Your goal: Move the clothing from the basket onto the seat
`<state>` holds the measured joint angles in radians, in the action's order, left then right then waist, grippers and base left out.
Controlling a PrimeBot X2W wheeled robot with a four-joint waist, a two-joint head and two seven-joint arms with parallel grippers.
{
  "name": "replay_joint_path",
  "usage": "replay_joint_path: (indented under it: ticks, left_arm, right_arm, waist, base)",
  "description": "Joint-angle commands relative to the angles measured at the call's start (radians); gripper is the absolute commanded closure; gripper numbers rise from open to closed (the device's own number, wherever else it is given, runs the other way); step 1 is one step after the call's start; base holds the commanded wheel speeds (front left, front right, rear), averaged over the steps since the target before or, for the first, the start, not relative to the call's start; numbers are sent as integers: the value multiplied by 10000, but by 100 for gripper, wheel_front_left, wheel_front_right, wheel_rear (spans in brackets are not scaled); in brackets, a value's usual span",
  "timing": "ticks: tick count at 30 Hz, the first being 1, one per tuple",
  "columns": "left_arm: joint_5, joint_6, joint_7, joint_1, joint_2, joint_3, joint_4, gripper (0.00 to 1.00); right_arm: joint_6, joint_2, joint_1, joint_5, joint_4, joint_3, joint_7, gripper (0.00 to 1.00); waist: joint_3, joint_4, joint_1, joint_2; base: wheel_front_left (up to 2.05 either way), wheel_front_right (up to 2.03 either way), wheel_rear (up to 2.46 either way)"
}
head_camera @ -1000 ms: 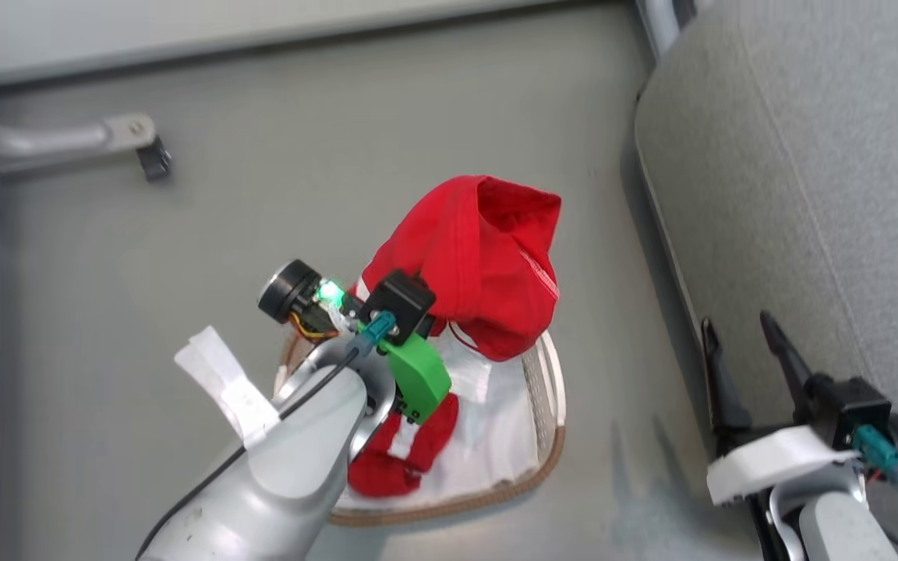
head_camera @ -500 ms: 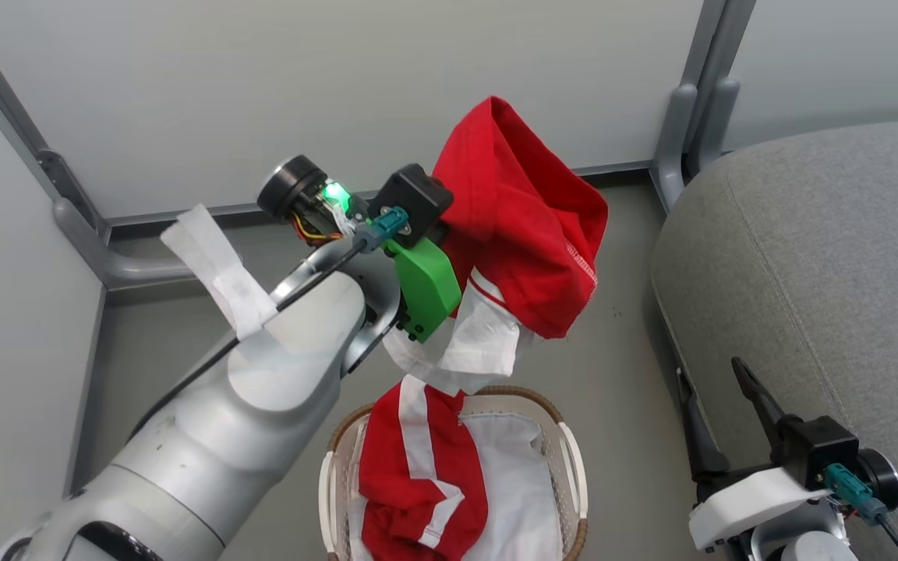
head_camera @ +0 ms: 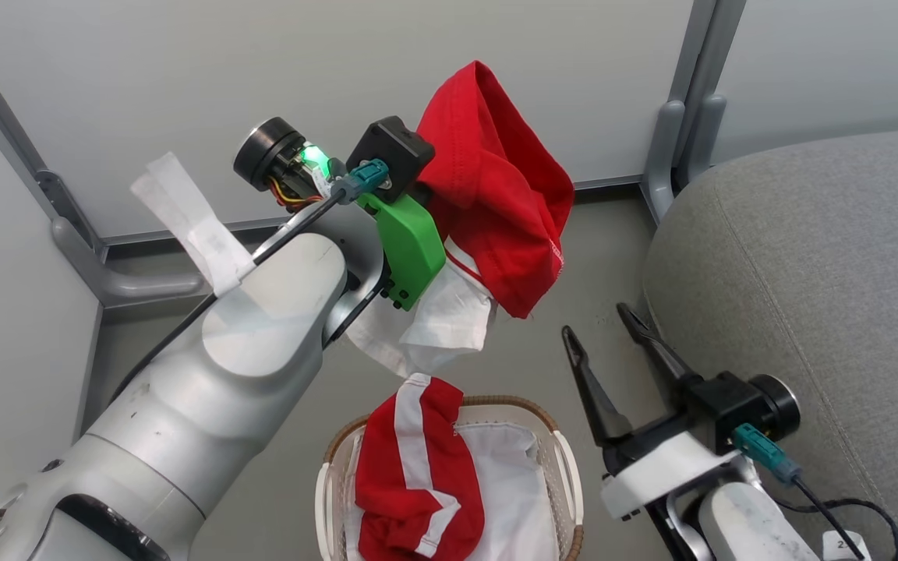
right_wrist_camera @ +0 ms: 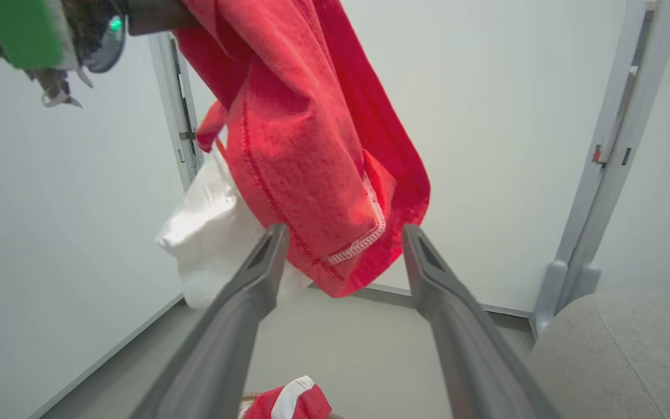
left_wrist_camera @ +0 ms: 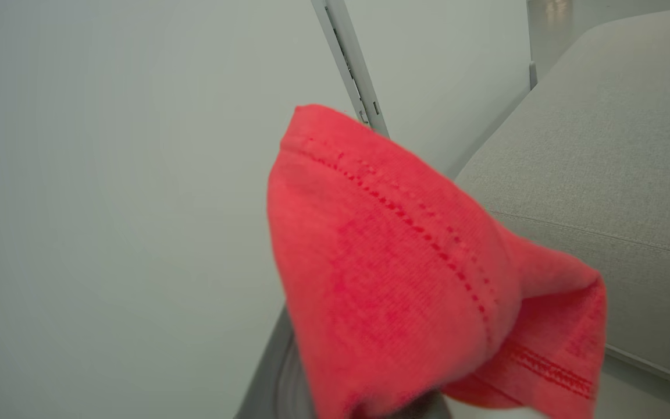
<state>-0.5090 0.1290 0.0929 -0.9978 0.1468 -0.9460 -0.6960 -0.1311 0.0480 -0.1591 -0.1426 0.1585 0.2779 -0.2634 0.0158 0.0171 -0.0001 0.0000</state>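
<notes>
One red garment (head_camera: 496, 187) hangs in the air above the basket, and my left gripper (head_camera: 429, 175) is shut on its top; the cloth hides the fingers. Its white part (head_camera: 433, 327) dangles below. It fills the left wrist view as a red fold (left_wrist_camera: 405, 279). A second red garment with white stripes (head_camera: 418, 483) lies in the white lattice basket (head_camera: 567, 467) on the floor. My right gripper (head_camera: 594, 319) is open and holds nothing, just right of the basket and below the hanging garment (right_wrist_camera: 312, 145). The grey seat (head_camera: 807, 273) lies at the right.
Pale wall panels with grey metal posts (head_camera: 683, 101) stand behind. A grey bracket (head_camera: 106, 273) runs along the wall at the left. Bare grey floor (head_camera: 597, 257) lies between basket and seat. A white tape tag (head_camera: 192, 218) sticks up from my left forearm.
My left gripper has lifted the red garment up out of the basket while the head view tilted up. My right gripper has moved left and up, away from the seat towards the hanging garment.
</notes>
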Motion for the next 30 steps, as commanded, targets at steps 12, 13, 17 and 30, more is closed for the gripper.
replay_joint_path:
  ticks: [12,13,17,30]
  left_arm:
    - [-320,18,-193,-95,-245,-295,-180,100]
    - [-339,18,-224,-69,-259,-316,-178,100]
    - [-415,19,-276,22,-315,-427,-139,100]
    - [-663,19,-200,247,-505,-785,131,100]
  right_arm:
    - [6,42,-1619,-50,623,1045,-21,0]
    - [6,43,-1731,29,781,1054,-21,0]
    - [6,45,-2237,407,1571,1131,-20,0]
    - [8,42,-3715,543,4198,1731,-15,50]
  waist:
    - [-77,-98,1,0]
    - [-80,-114,1,0]
    - [-93,-204,1,0]
    - [-85,-576,1,0]
  base:
    - [0,0,0]
    - [0,0,0]
    - [0,0,0]
    - [0,0,0]
